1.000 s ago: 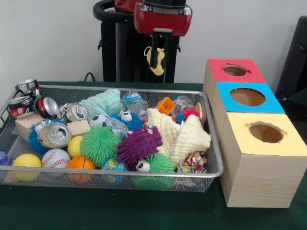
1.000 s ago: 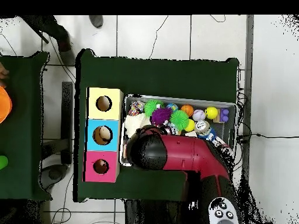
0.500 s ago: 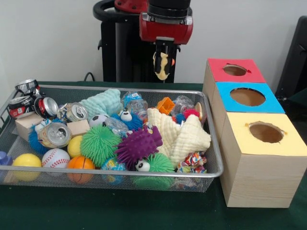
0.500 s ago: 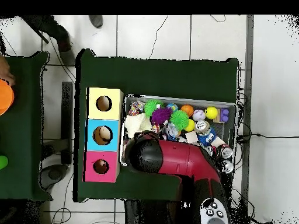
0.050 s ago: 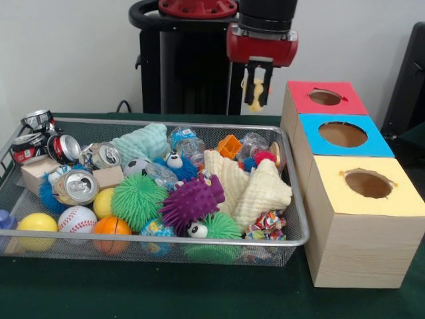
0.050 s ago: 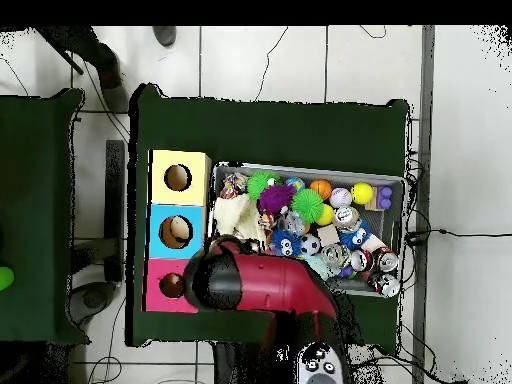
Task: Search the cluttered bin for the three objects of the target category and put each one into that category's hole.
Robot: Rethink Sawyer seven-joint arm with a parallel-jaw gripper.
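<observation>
My gripper hangs high above the table, shut on a small pale yellow soft item that dangles between its fingers. It is past the bin's far right corner, just left of the red box and short of its hole. In the overhead view the arm's red head covers the gripper and sits beside the red box. The wire bin holds cream cloths, spiky balls, drink cans, several sports balls and wooden blocks.
Three boxes stand in a row right of the bin: red, blue, then yellow, each with a round hole on top. In the overhead view the bin lies right of the boxes on the green table.
The gripper has carried the pale yellow item to the right, from above the bin's back edge towards the red box. The bin's contents have not moved.
</observation>
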